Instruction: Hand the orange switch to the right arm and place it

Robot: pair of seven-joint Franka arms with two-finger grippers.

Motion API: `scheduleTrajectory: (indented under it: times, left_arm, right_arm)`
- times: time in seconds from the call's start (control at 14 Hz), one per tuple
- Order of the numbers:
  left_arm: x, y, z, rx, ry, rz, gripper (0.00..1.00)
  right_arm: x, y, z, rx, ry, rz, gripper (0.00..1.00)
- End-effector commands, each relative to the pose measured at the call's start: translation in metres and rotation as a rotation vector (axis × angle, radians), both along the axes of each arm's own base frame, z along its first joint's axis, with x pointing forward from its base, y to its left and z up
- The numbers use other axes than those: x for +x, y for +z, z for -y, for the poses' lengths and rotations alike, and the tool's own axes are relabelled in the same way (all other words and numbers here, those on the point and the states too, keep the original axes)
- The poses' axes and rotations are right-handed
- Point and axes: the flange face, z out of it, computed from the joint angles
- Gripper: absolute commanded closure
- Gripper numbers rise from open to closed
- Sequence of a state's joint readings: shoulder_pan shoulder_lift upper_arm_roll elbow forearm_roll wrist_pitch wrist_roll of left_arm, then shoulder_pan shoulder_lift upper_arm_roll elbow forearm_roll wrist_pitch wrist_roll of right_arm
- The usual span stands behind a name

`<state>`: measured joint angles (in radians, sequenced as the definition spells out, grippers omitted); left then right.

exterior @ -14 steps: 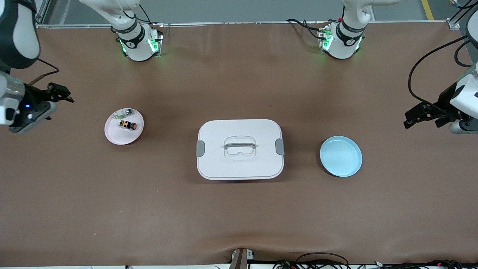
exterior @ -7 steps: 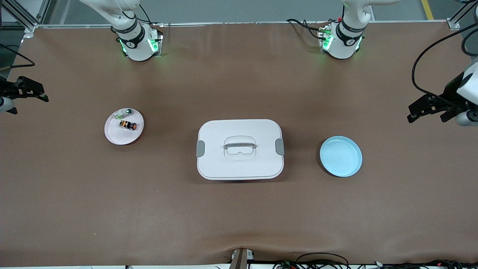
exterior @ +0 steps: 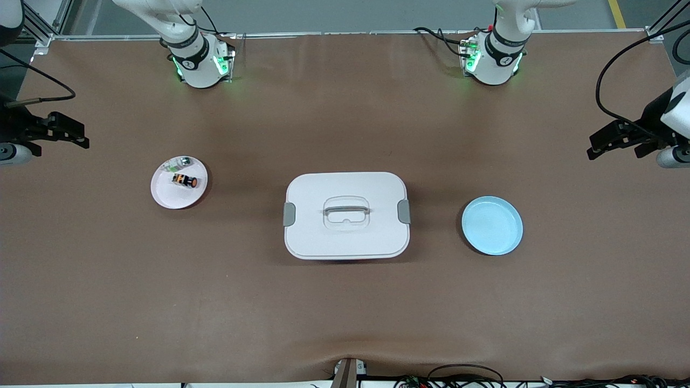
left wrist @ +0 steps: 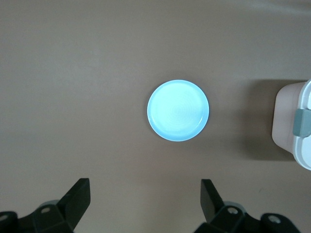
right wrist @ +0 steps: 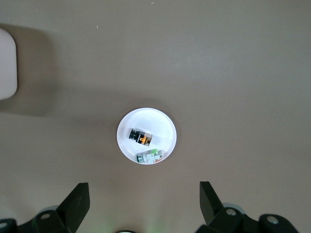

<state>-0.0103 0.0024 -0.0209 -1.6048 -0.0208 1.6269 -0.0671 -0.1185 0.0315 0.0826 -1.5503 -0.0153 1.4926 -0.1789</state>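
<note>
The orange switch lies on its side on a small pale pink plate toward the right arm's end of the table. It also shows in the right wrist view on the plate. My right gripper hangs high over the table's edge at that end, open and empty, well apart from the plate. My left gripper hangs high at the left arm's end of the table, open and empty.
A clear-white part with a green cap lies on the same pink plate beside the switch. A white lidded box with a handle and grey latches sits mid-table. An empty light blue plate lies near the left arm's end.
My right gripper swung out toward the table's end, then came back a little. My left gripper drifted toward the bases' side. The switch, plates and box have not moved.
</note>
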Motion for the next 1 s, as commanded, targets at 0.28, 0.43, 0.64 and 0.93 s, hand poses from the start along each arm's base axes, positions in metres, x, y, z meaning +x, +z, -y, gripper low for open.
scheduleTrajectory:
  times: [0.28, 0.43, 0.64, 0.93]
  left_arm:
    - [-0.005, 0.007, 0.0, 0.009, -0.015, -0.022, 0.0]
    - [-0.005, 0.008, 0.005, 0.009, -0.021, -0.021, 0.0]
    - [-0.005, 0.008, 0.002, 0.005, -0.015, -0.021, 0.0]
    - [-0.006, 0.008, 0.006, 0.006, -0.015, -0.021, 0.0]
  right_arm:
    - [-0.008, 0.021, 0.002, 0.029, -0.044, -0.011, 0.0]
    - [-0.013, 0.028, 0.002, 0.028, -0.044, -0.003, 0.0]
    - [-0.016, 0.032, 0.003, 0.027, -0.047, 0.001, 0.0]
    - [-0.021, 0.037, -0.001, 0.028, -0.042, 0.003, 0.0]
